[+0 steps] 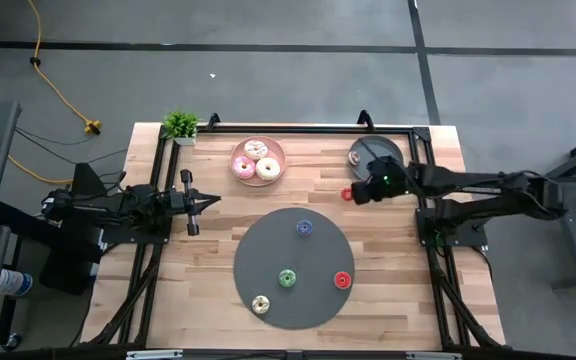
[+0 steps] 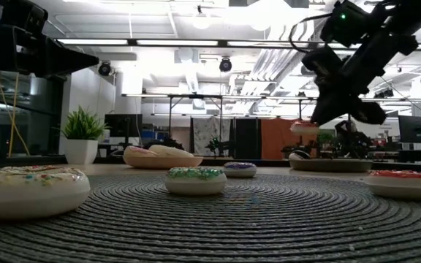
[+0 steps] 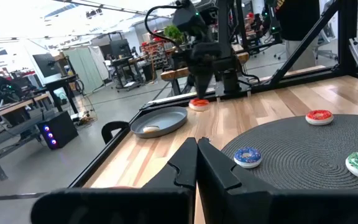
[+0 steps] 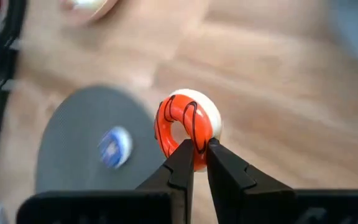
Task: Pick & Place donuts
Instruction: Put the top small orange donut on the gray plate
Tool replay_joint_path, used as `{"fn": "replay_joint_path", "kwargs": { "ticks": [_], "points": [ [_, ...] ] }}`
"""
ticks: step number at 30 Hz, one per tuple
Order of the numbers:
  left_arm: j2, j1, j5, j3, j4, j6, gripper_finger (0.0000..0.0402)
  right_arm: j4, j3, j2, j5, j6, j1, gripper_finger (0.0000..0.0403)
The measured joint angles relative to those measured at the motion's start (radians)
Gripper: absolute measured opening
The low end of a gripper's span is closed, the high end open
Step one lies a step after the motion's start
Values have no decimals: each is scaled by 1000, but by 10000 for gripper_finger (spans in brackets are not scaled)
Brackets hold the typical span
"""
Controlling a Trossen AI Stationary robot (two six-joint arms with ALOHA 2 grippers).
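My right gripper (image 1: pixel 354 193) hangs over the bare wood just beyond the dark grey disc (image 1: pixel 268 255), near the grey plate (image 1: pixel 378 150), shut on a red-frosted donut (image 4: pixel 188 124) with a cream underside. On the disc lie a blue donut (image 1: pixel 305 228), a green one (image 1: pixel 287 278), a red one (image 1: pixel 342 280) and a cream sprinkled one (image 1: pixel 260 304). A pink-frosted and a white donut rest on the pink plate (image 1: pixel 240 152). My left gripper (image 1: pixel 204 203) waits shut over the table's left side, touching nothing. My right gripper pinches the red donut between its two fingertips at one side of the ring (image 4: pixel 197 157). The fingers (image 2: pixel 327 102) slant down from the table's right. The donut (image 2: pixel 305 126) is lifted clear of the table, tilted, its frosted face turned toward the wrist camera.
A small potted plant (image 1: pixel 180 124) stands at the far left corner. The grey plate (image 3: pixel 160 121) holds a small pale thing. A black frame (image 1: pixel 298 130) runs along the far and side edges. Bare wood lies between the disc and the two plates.
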Motion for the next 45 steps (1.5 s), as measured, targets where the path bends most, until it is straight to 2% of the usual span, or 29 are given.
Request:
{"fn": "replay_joint_path", "kwargs": {
  "ticks": [9,17,30,40,45],
  "points": [
    [0,0,0,0,0,0,0,-205,0,-145,179,36,-153,35],
    [0,0,0,0,0,0,0,-244,0,-151,253,85,-269,31],
    [0,0,0,0,0,0,0,-36,-1,98,252,202,-352,28],
    [0,0,0,0,0,0,0,142,-1,281,155,219,-379,28],
    [0,0,0,0,0,0,0,164,-1,328,121,224,-379,28]
  ]
}}
